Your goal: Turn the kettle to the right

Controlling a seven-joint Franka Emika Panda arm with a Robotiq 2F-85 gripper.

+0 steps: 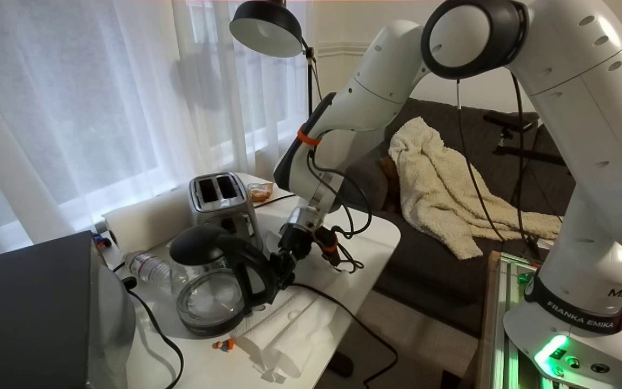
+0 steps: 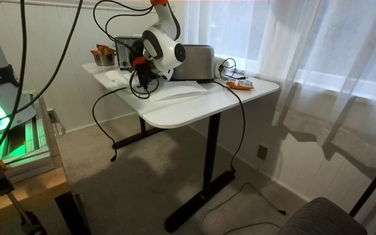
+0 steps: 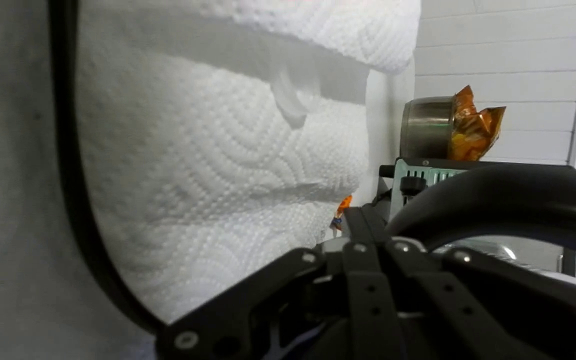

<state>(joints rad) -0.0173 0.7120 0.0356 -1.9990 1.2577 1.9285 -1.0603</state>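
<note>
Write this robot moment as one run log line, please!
kettle: upright on table | gripper: shut, beside handle | contact: unclear

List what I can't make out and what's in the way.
Most of the kettle: in an exterior view, behind the arm.
Whether the fingers touch the handle: in the wrist view, the fingers hide it.
One end of the bottle: in an exterior view, lost behind the kettle.
Part of the dark appliance: in an exterior view, left edge crops it.
Face of the toy figure: in an exterior view, too small.
</note>
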